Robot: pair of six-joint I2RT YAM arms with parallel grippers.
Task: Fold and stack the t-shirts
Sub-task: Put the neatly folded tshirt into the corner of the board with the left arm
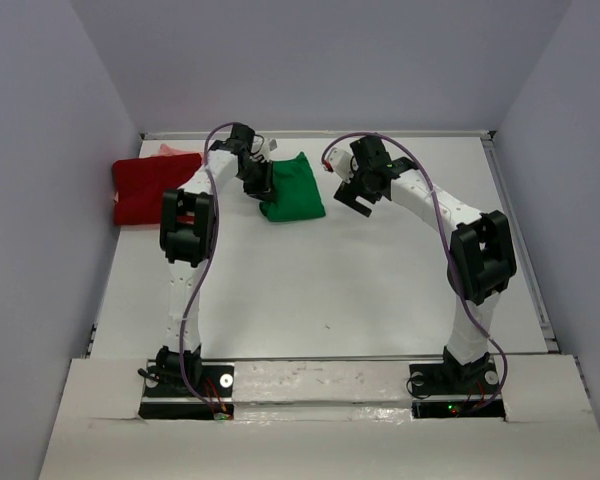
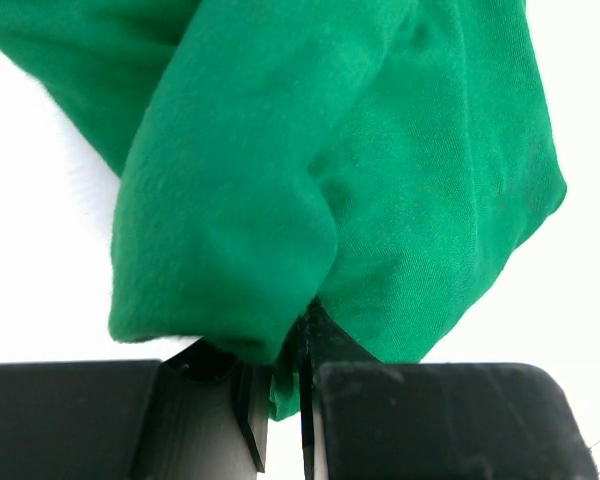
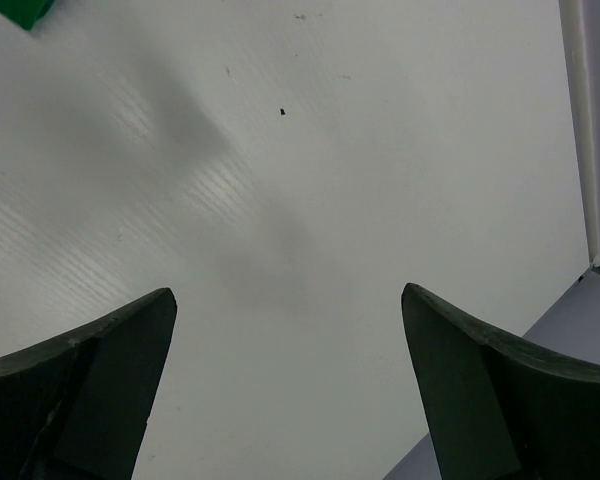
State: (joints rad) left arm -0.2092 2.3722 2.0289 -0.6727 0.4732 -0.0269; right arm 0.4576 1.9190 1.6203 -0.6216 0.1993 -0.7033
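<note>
Fingers (image 2: 205,425) of the left gripper (image 2: 285,395) are seen pressed almost together, with a fold of the green t-shirt (image 2: 380,150) pinched in the narrow slit between them. In the left wrist view the green cloth is bunched in thick rounded folds directly beyond the black pads, and white surface is seen on both sides of it. From above, this gripper is found at the left edge of the shirt, which lies as a compact, roughly square bundle on the far half of the table (image 1: 360,280).

The right gripper (image 3: 288,300) is held with its dark fingers spread wide and nothing between them; only bare table top is framed in the gap. It is placed just to the right of the green bundle, apart from it. A raised white edge strip (image 3: 578,120) is seen along the right side in its wrist view.

The dark red t-shirt (image 1: 145,190) is laid near the far left corner, well apart from the green one. A small part of the salmon-pink t-shirt (image 1: 177,151) is seen at its far edge; whether it lies under or behind the red cloth cannot be told.
</note>
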